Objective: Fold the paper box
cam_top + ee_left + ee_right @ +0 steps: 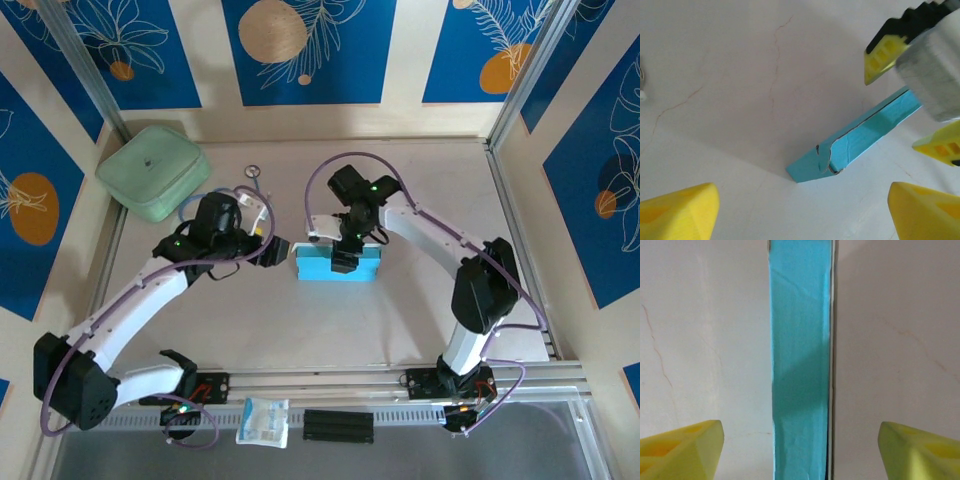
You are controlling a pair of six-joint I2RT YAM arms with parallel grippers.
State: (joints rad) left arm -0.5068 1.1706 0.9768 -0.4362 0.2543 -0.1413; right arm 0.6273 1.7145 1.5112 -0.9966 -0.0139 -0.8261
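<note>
The paper box (pixel 316 268) is a sky-blue, flat rectangular box at the table's middle. In the right wrist view its narrow blue face (pixel 800 365) runs straight up the picture. My right gripper (pixel 800 452) is open and straddles it, with bare table between each yellow finger (pixel 682 447) and the box. From above, the right gripper (pixel 343 264) hangs over the box's middle. My left gripper (pixel 283 250) is open just left of the box. In the left wrist view the box (pixel 860 142) shows a tucked end flap, ahead of the left gripper (pixel 802 215), which holds nothing.
A pale green rounded case (pixel 153 172) lies at the back left. A small metal ring (pixel 255 171) sits behind the left arm. A clear-white packet (pixel 263 420) and a black strip (pixel 338 426) lie by the near rail. Frame posts stand at both back corners.
</note>
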